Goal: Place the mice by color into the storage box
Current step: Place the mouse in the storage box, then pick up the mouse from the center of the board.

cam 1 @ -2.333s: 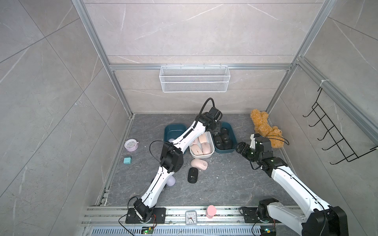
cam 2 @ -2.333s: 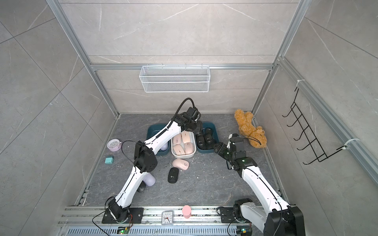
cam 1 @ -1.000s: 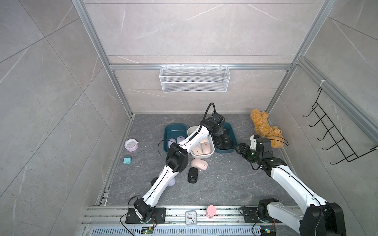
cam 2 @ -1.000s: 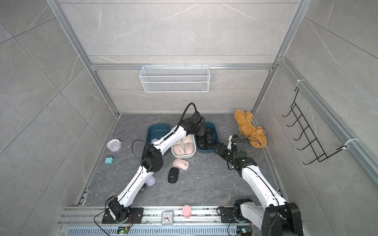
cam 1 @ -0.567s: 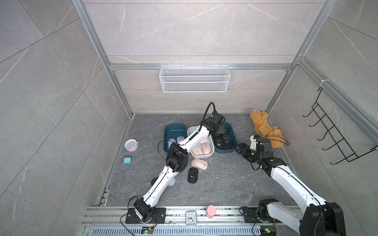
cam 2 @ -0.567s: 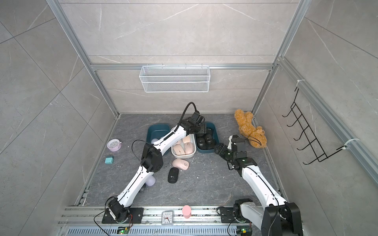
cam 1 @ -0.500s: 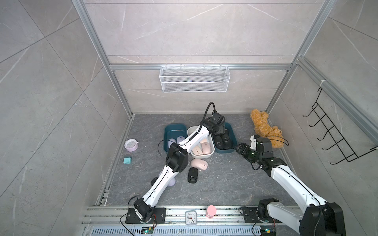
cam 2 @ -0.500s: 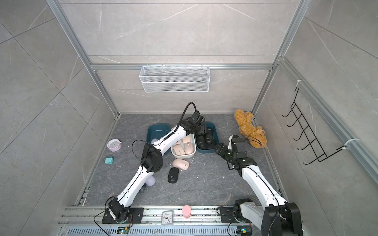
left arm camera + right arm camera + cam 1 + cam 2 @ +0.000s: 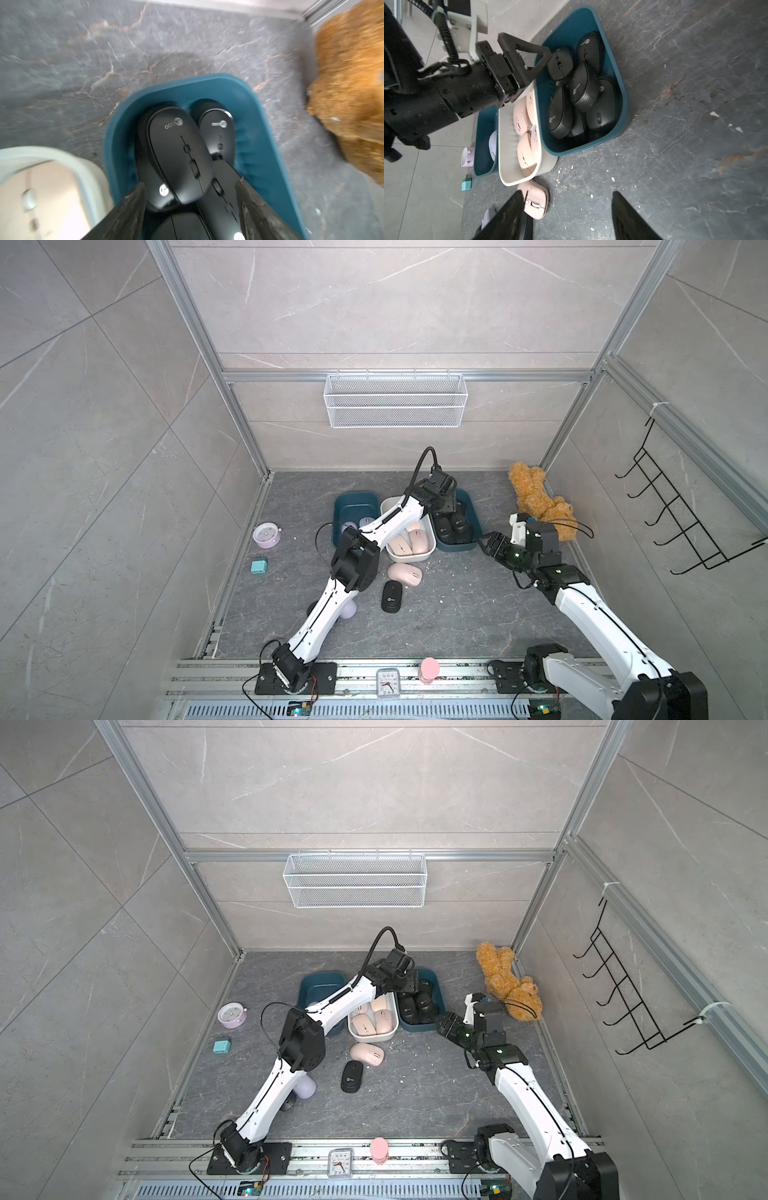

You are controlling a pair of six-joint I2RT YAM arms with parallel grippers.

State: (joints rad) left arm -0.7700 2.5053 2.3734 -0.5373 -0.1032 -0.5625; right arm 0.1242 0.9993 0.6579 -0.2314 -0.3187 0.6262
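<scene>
Overhead view of a grey stone-patterned tabletop (image 9: 457, 614) inside a tiled booth, with two white robot arms reaching in from the front rail.

Three bins sit side by side near the back:
- A left teal bin (image 9: 357, 499) holds lavender mice (image 9: 493, 143).
- A white bin (image 9: 411, 558) holds pink mice (image 9: 372, 1025).
- A right teal bin (image 9: 459, 547) is piled with black mice (image 9: 583, 87).

The left arm (image 9: 328, 614) stretches diagonally over the left teal bin and the white bin, hiding part of their contents. The left gripper (image 9: 190, 182) hovers over the right teal bin with its jaws apart, gripping nothing. The topmost black mouse (image 9: 176, 149) lies on the pile below it (this wrist view is blurred). The right gripper (image 9: 566, 192) hangs low over bare tabletop beside the right teal bin, jaws moderately spread and empty.

Four mice lie loose in front of the bins. A loose pink mouse (image 9: 405, 574) is nearest the white bin, and a loose black mouse (image 9: 391, 596) lies just beside that. A loose lavender mouse (image 9: 306, 1088) and another black one are partly hidden behind the left arm.

Left of the bins, near the wall, stand a round lavender alarm clock (image 9: 266, 535) and a small teal block (image 9: 258, 566). A tan plush bear (image 9: 536, 502) slumps in the back right corner, behind the right arm. A wire basket (image 9: 395, 400) hangs on the back wall and a black hook rack (image 9: 685, 526) on the right wall.
</scene>
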